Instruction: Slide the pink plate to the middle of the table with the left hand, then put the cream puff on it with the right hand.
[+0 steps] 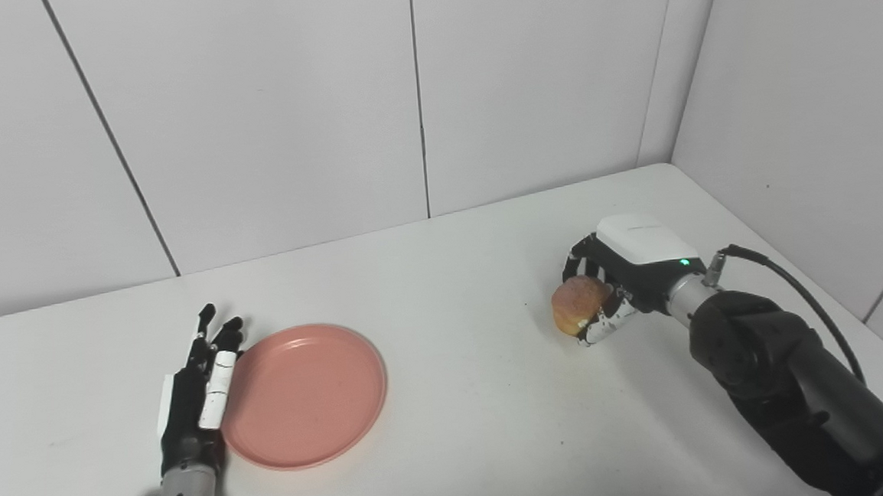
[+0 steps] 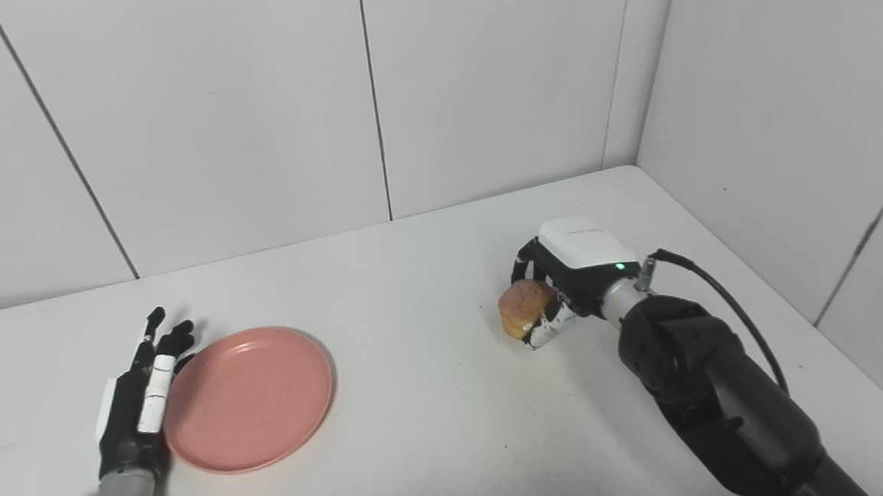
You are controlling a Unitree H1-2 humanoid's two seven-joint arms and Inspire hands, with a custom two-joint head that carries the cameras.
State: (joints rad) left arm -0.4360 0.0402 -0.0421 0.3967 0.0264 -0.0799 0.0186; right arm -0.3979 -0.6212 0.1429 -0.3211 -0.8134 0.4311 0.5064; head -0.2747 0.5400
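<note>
Right hand [image 1: 621, 283] wrapped around cream puff [image 1: 577, 304], well right of pink plate [image 1: 305, 394]; left hand [image 1: 201, 385] flat, fingers spread, holding nothing, touching plate's left rim, left of table [image 1: 452, 293] middle.

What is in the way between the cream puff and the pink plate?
Nothing visible. The right hand holds the cream puff with its fingers, and only bare white table lies between it and the pink plate, which is empty.

The round pink plate [image 1: 305, 394] is lying flat on the near left of the white table [image 1: 452, 293]. The golden-brown cream puff [image 1: 577, 303] is sitting well to its right, wrapped by the fingers of the right hand [image 1: 618, 277].
</note>
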